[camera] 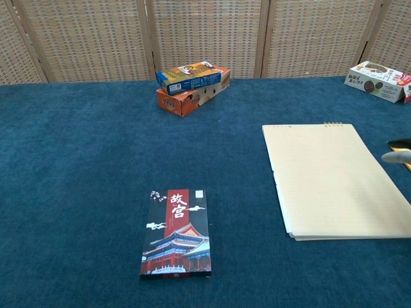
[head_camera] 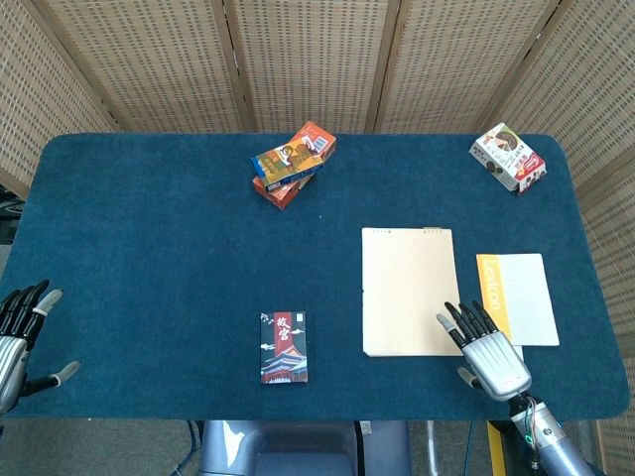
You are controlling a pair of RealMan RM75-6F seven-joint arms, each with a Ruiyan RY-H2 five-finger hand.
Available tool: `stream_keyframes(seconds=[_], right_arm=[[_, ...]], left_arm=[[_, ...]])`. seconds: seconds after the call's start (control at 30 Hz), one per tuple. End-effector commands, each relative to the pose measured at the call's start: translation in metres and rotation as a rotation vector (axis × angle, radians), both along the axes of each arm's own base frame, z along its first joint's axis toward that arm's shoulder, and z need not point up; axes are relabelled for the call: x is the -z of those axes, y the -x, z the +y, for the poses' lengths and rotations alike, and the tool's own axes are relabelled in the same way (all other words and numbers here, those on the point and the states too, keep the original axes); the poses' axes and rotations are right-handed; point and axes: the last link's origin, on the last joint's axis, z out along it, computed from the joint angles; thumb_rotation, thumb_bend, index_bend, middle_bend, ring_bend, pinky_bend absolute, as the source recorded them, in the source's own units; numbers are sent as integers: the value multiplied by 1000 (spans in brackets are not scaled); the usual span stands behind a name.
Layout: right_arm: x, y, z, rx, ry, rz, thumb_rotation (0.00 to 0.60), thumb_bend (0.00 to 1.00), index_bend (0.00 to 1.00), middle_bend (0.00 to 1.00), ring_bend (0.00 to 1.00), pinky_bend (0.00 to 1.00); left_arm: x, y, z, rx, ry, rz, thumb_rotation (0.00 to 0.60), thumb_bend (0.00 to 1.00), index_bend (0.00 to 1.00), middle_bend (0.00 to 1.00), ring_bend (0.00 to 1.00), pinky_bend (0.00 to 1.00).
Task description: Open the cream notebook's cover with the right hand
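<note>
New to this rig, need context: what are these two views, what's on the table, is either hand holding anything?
It is a two-armed robot with finger hands at a blue table. The head view looks down from above; the chest view looks low across the table.

On it: the cream notebook, a lined sheet on top; an orange-and-white booklet beside it; a dark red card box; two stacked snack boxes; a white snack box at the far corner.

The right hand hovers open at the notebook's near right corner. The left hand is open above the table's near left corner. Neither holds anything.
</note>
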Motion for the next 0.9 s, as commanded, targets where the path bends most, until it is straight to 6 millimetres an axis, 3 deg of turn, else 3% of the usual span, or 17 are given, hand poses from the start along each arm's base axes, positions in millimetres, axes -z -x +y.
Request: stream_keyframes(seconds=[0.03, 0.1, 0.5, 0.9], right_arm=[[8, 1, -3, -4, -3, 19, 600, 299, 24, 0, 0, 0], [15, 2, -7, -15, -6, 38, 600, 356, 35, 0, 0, 0], [37, 7, -23, -66, -3, 136, 600, 412, 38, 0, 0, 0], [47, 2, -18, -78, -24, 122, 600, 414, 44, 0, 0, 0]], left_arm=[[0, 0, 0, 0, 3, 1, 600, 0, 0, 0, 0, 0], [1, 0, 0, 0, 3, 2, 600, 0, 0, 0, 0, 0], [0, 0, 1, -7, 2, 1, 600, 0, 0, 0, 0, 0], [0, 1, 2, -12, 5, 0, 600, 0, 0, 0, 0, 0]])
